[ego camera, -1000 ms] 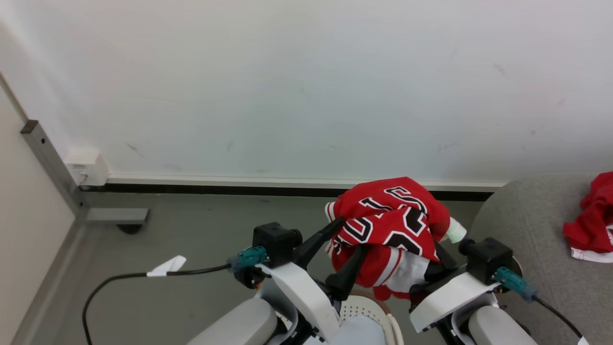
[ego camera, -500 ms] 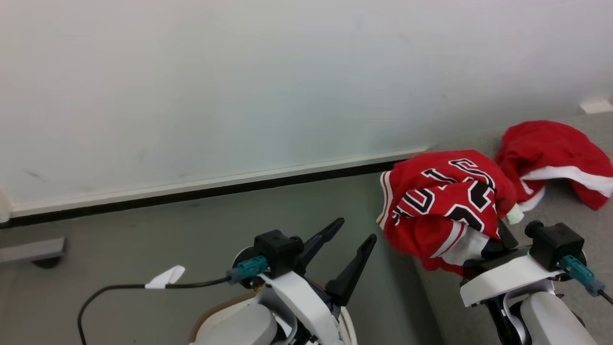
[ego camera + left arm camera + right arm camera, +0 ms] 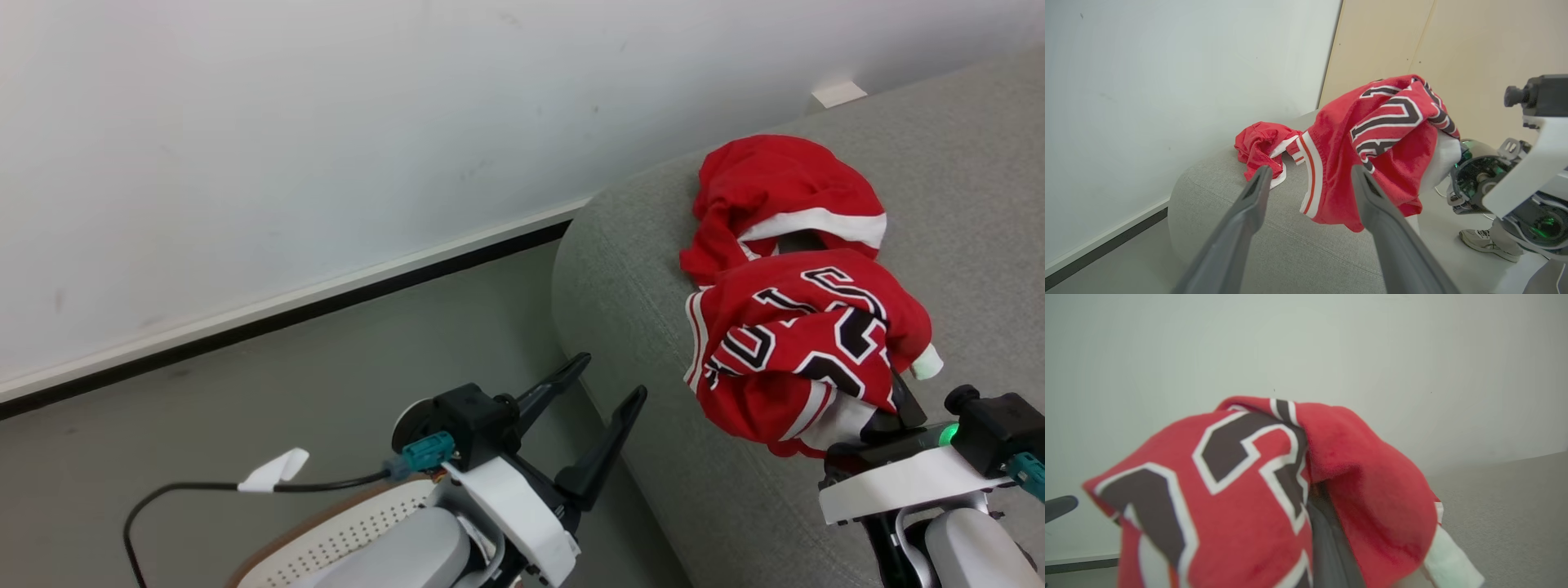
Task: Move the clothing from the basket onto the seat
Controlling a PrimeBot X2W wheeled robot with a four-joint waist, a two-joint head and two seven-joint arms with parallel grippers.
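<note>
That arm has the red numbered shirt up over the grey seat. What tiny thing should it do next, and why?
Probably lower the right tool a little and open it. It holds the jersey over the seat, beside a red garment already lying there, so letting go should land it on the seat.
</note>
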